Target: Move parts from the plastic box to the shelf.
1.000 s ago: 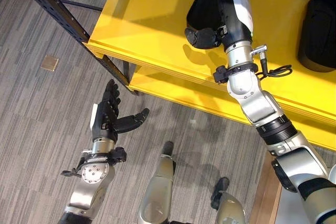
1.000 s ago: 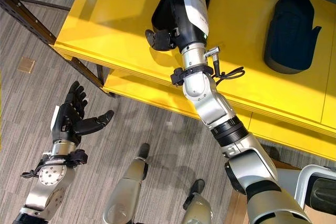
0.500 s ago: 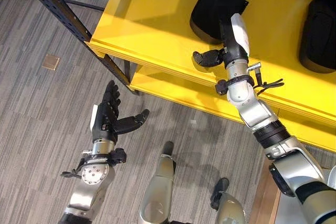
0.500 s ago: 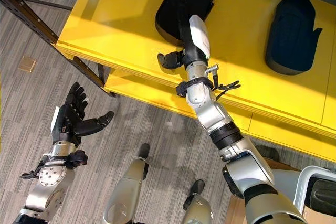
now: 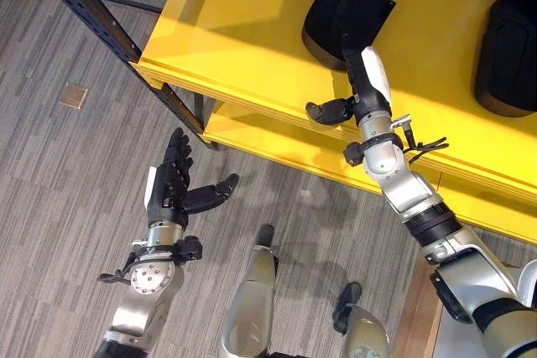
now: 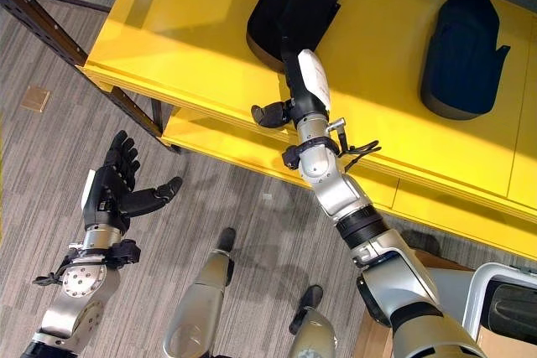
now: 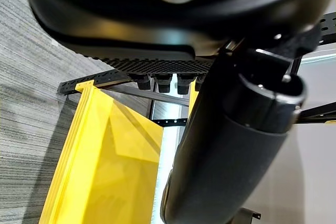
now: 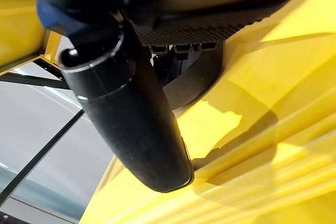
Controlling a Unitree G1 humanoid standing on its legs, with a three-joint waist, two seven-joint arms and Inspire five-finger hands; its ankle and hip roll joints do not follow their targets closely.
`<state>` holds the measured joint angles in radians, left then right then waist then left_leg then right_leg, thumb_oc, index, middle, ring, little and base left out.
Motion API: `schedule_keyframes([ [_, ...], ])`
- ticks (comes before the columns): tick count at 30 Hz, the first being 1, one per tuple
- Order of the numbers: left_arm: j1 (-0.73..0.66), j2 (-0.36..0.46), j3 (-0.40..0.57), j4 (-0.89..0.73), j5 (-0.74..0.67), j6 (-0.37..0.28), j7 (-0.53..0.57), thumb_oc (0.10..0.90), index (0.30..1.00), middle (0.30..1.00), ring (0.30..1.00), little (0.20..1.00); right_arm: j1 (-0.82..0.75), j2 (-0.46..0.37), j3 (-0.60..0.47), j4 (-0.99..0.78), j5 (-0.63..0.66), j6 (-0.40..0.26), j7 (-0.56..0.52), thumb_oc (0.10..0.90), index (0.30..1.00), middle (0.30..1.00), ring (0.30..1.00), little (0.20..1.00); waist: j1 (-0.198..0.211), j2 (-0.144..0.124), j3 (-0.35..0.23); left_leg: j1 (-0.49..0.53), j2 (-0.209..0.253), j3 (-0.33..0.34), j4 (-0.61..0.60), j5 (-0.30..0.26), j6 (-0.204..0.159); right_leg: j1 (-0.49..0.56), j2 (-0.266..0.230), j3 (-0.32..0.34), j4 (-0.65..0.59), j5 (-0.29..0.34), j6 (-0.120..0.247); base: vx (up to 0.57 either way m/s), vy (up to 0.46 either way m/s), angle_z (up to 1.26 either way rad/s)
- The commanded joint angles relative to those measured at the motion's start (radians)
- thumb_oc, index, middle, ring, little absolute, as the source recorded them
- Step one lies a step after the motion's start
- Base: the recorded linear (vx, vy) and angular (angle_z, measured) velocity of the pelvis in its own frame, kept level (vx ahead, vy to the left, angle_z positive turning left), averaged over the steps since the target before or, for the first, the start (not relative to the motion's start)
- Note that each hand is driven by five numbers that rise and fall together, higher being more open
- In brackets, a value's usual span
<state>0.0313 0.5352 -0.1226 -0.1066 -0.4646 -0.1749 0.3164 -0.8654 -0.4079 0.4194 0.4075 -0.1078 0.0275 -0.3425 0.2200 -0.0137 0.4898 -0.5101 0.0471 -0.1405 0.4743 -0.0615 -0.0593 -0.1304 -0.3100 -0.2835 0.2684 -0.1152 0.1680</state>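
Black parts (image 5: 348, 6) (image 5: 506, 48) lie on yellow shelf (image 5: 243, 31) above grey carpet (image 5: 50, 190).

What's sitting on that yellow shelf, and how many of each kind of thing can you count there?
Black parts on the shelf's top board: 2, one near the right hand at, one farther along at
Yellow shelf: 1
Brass-coloured floor plate: 1
Total: 4
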Motion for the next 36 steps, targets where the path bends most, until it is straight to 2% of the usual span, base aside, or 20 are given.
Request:
schedule_keyframes([
  [1, 0.009, 0.017, 0.056, -0.135, 0.033, -0.084, 0.013, 0.900, 1.000, 1.000, 1.000, 1.000, -0.021, -0.057, 0.004, -0.105, -0.047, -0.065, 0.003, 0.900, 1.000, 1.000, 1.000, 1.000, -0.007, -0.016, -0.059, 0.038, 0.100, 0.030, -0.064, 0.002, -0.009, 0.000, -0.001, 0.061, 0.072, -0.016, -0.024, 0.00, 0.000, 0.00],
  [17, 0.013, 0.016, 0.069, -0.129, 0.030, -0.083, 0.003, 0.900, 1.000, 1.000, 1.000, 1.000, -0.025, -0.140, -0.011, -0.083, -0.100, -0.049, 0.013, 0.900, 1.000, 1.000, 1.000, 1.000, -0.016, -0.029, -0.065, 0.048, 0.112, 0.032, -0.066, 0.000, -0.013, 0.003, 0.006, 0.064, 0.077, -0.022, -0.023, 0.00, 0.000, 0.00],
  [36, 0.009, 0.012, 0.075, -0.118, 0.024, -0.082, 0.001, 0.900, 1.000, 1.000, 1.000, 1.000, 0.012, -0.159, -0.031, -0.081, -0.107, -0.048, 0.014, 0.900, 1.000, 1.000, 1.000, 1.000, -0.024, -0.035, -0.070, 0.047, 0.111, 0.031, -0.074, 0.009, -0.012, -0.002, 0.008, 0.061, 0.081, -0.017, -0.023, 0.00, 0.000, 0.00],
])
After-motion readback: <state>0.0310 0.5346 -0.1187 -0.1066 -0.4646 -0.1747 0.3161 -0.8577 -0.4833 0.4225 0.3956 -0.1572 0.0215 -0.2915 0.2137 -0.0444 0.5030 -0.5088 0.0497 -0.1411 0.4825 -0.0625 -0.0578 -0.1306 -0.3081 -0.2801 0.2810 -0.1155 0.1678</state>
